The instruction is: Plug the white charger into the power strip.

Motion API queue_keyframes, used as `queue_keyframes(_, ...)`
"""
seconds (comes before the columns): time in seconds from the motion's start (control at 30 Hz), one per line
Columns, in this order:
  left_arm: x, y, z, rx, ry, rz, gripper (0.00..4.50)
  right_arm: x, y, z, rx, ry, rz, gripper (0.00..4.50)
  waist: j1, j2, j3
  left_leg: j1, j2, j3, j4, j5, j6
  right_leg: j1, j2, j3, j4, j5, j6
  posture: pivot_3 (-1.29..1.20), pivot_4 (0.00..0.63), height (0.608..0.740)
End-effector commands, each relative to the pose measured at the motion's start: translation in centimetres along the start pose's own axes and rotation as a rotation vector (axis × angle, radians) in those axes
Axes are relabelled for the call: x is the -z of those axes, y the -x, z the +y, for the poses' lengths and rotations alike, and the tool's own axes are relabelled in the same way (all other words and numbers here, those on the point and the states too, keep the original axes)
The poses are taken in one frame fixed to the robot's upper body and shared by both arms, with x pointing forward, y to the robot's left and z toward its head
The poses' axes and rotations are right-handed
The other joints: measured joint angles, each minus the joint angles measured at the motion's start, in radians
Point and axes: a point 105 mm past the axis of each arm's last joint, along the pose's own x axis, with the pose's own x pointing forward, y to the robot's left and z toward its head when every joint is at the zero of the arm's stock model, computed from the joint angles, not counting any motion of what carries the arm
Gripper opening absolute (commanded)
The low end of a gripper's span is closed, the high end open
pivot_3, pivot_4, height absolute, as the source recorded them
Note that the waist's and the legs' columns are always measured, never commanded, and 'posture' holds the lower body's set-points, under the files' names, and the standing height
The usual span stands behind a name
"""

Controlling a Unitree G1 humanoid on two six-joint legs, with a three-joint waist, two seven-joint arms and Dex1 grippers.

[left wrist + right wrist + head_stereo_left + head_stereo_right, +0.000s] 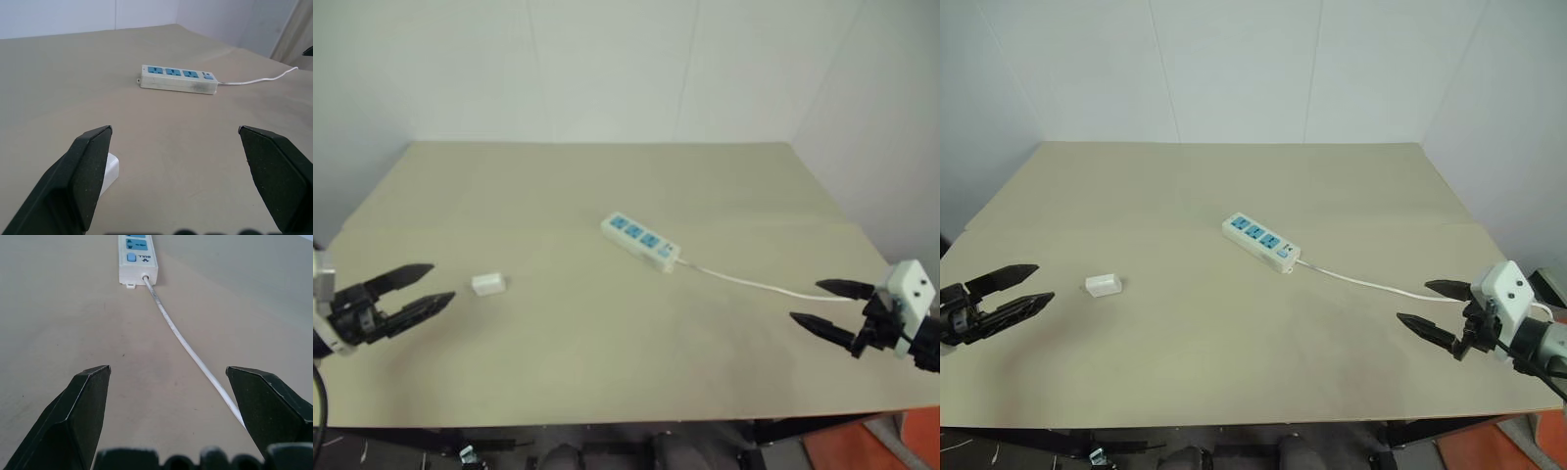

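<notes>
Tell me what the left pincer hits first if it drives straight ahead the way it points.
Probably nothing nearby; it would pass above the white charger, lying just ahead of the open left pincer beside one finger; depth is unclear, so it could slip past toward the power strip.

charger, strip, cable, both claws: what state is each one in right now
white charger: lying loose on the table, unplugged
power strip: flat, all three sockets empty
cable: slack, trailing toward the right claw
left claw: open, empty
right claw: open, empty

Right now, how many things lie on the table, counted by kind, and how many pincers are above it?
White charger: 1
Power strip with its cable: 1
Open pincer: 2, left pincer and right pincer
Total: 4
</notes>
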Motion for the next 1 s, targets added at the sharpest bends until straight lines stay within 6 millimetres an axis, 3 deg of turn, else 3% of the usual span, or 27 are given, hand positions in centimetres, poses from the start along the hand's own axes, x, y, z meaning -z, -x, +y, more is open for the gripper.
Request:
queue_keyframes(0.03,-1.0,-0.3,-0.3,0.019,-0.039,-0.021,4.5,-1.1,0.1,0.0,0.005,0.056,-0.025,4.43,0.0,0.0,0.0,0.0,0.0,0.0,0.0,0.0,0.0,0.0,0.0,0.0,0.0,0.0,0.0,0.0,0.15,0.74)
queue_keyframes(0.37,-1.1,-0.4,-0.3,0.025,-0.036,-0.025,4.5,-1.1,0.1,0.0,0.009,0.058,-0.033,4.43,0.0,0.0,0.0,0.0,0.0,0.0,0.0,0.0,0.0,0.0,0.0,0.0,0.0,0.0,0.0,0.0,0.15,0.74)
queue_keyframes(0.5,-1.3,-0.7,-0.3,0.024,-0.027,-0.057,4.5,-1.6,-1.1,0.2,-0.02,0.06,-0.054,4.43,-0.002,0.0,0.0,0.0,0.0,0.0,0.0,0.0,0.0,0.0,0.0,0.0,0.0,0.0,0.0,0.0,0.15,0.74)
queue_keyframes(0.8,-0.9,-4.8,-0.7,0.086,-0.056,-0.044,4.5,-2.2,-10.0,-0.6,-0.104,0.025,-0.148,4.43,-0.006,0.0,0.0,0.0,0.001,0.0,0.0,0.0,0.0,0.0,0.002,0.001,0.0,0.002,0.0,0.0,0.15,0.74)
queue_keyframes(1.0,-1.4,-8.9,-1.6,0.159,-0.072,-0.077,4.5,-1.9,-16.0,-0.7,-0.105,-0.015,-0.198,4.43,-0.001,0.0,0.0,-0.003,0.0,-0.001,0.001,0.0,0.0,-0.001,0.002,0.0,0.0,0.006,-0.006,0.0,0.15,0.74)
